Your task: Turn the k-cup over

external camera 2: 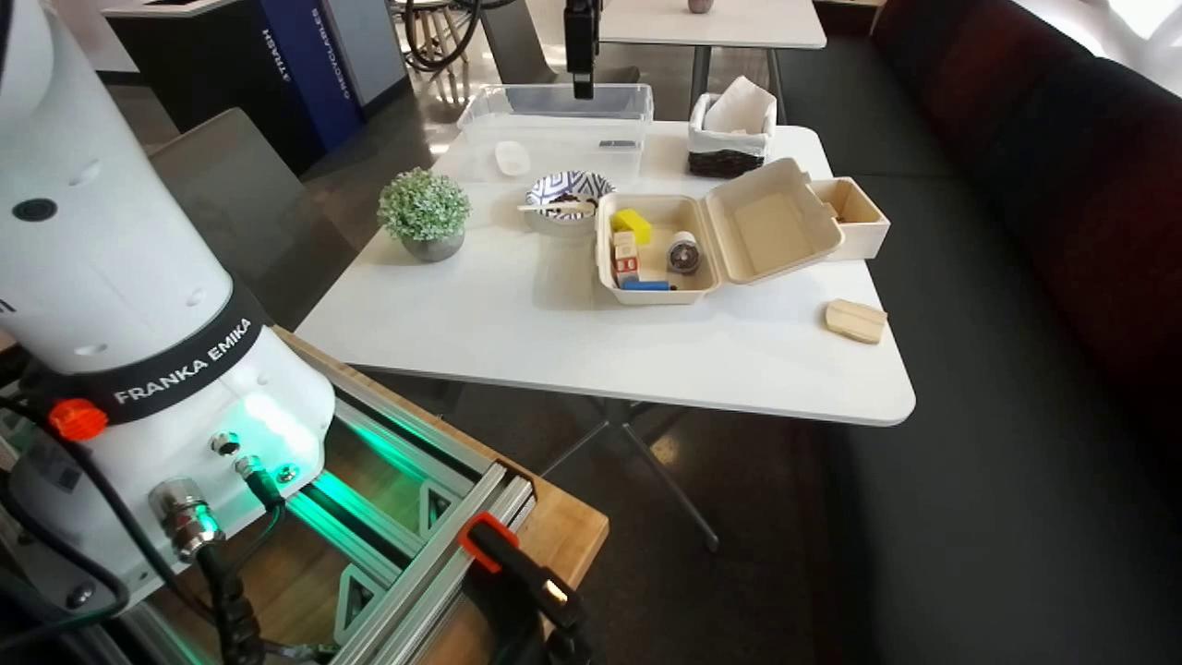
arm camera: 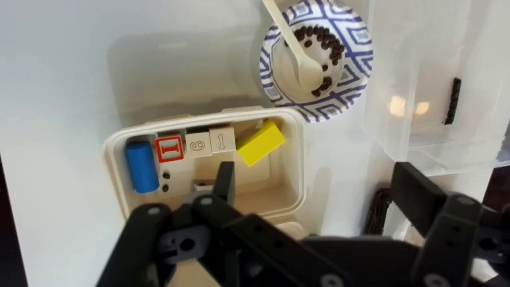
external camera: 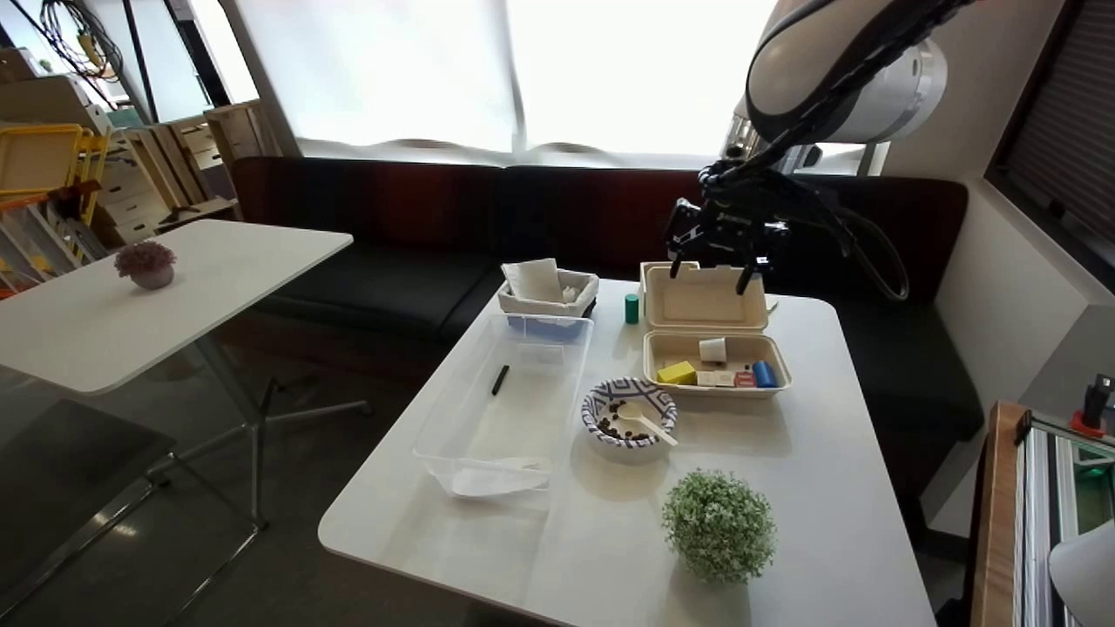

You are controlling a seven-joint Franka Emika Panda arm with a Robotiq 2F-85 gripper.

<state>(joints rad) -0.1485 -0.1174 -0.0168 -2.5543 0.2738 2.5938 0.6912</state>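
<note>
- Your white, tapered plastic k-cup shows a round, dark brown, printed face in an exterior view, and it looks to lie on its side.
- You find it below the black two-fingered claw, well apart from it, inside the open tan moulded-fibre container, near the blue cylinder.
- Your claw is spread wide, its fingers well apart above the white tabletop.
- In your wrist view, part of the claw covers most of the k-cup; a pale sliver with a dark spot shows past it.
- The container's raised tan lid is also mostly covered by the claw there.
- In an exterior view you see the claw edge-on and cut off at the top.
- The k-cup's print is too small to read.
</note>
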